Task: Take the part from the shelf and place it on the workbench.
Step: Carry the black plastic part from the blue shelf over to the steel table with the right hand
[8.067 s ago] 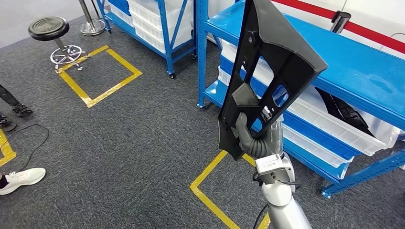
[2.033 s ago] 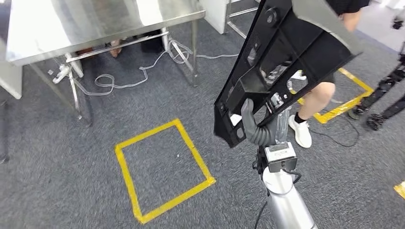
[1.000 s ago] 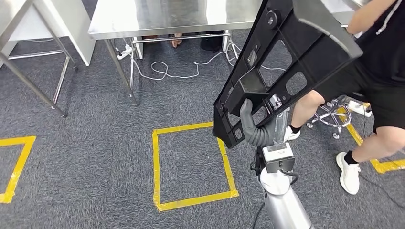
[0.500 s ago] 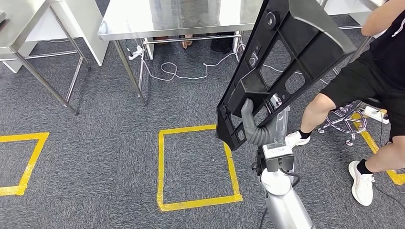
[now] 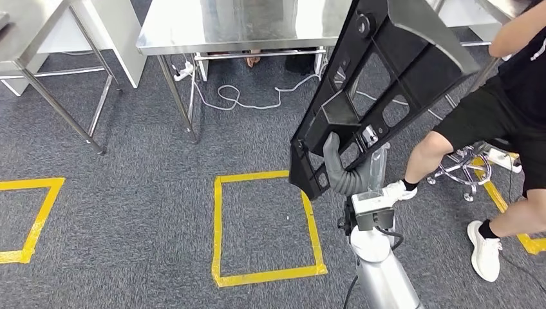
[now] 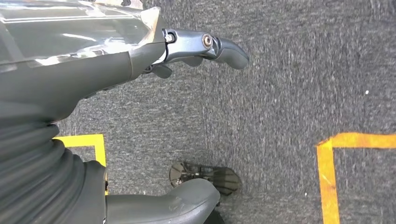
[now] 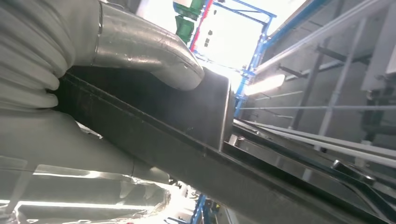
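We see our right robot hand (image 5: 340,172) clamped on the lower end of the black part (image 5: 380,84), which rises tilted from that robot hand up toward the steel bench (image 5: 232,22) ahead. Our left robot hand (image 6: 116,70) hangs above the grey carpet (image 6: 289,93) with fingers apart, holding nothing. A yellow tape square (image 5: 265,225) lies on the floor just left of the right robot hand, and a person (image 5: 496,122) sits to its right.

workbench (image 5: 238,26) top bare ahead | person (image 5: 508,109) just right | carpet (image 5: 129,212) open left
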You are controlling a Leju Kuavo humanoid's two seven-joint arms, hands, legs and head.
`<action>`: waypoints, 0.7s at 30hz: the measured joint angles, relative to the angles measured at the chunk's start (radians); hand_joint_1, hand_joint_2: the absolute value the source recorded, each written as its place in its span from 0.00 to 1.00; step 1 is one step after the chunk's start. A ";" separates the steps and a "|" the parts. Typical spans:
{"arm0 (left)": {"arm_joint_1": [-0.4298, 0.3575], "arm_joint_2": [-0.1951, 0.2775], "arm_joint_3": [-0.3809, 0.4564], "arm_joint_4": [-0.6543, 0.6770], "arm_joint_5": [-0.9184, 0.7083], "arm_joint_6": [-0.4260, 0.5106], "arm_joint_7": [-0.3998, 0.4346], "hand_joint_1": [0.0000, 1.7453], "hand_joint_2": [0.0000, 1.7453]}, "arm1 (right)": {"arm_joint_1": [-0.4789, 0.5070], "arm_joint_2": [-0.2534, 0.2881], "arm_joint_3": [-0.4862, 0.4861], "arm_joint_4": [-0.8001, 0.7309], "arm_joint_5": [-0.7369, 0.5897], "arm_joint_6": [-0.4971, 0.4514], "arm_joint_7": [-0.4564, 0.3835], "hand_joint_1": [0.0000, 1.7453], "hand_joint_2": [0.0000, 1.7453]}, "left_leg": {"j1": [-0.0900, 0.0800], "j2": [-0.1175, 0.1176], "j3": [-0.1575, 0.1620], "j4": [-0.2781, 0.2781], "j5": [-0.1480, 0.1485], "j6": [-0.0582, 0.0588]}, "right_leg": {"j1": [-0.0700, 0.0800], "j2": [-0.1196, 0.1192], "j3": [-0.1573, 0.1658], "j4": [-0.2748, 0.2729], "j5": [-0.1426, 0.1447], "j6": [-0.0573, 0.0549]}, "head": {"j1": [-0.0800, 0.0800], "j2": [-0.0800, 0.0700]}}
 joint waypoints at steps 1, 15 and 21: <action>0.000 0.000 0.000 0.000 0.000 0.000 0.002 0.00 1.00 | 0.002 -0.001 0.000 0.001 0.001 0.000 0.001 1.00 1.00 | 0.000 0.000 0.001 0.002 -0.002 -0.003 | -0.003 0.000 -0.028 0.045 -0.010 0.005 | 0.001 0.000; -0.002 0.000 -0.007 0.001 0.002 0.001 0.014 0.00 1.00 | 0.000 0.010 -0.002 0.006 0.016 0.002 0.015 1.00 1.00 | 0.014 0.022 -0.111 0.258 -0.147 -0.070 | -0.009 0.007 0.076 -0.159 0.069 -0.026 | -0.006 0.000; 0.000 0.002 -0.008 0.001 0.002 0.000 0.032 0.00 1.00 | 0.000 0.013 -0.002 0.007 0.016 0.003 0.016 1.00 1.00 | -0.007 0.029 -0.123 0.175 -0.032 -0.018 | 0.014 0.005 0.106 -0.162 0.044 -0.037 | -0.004 0.000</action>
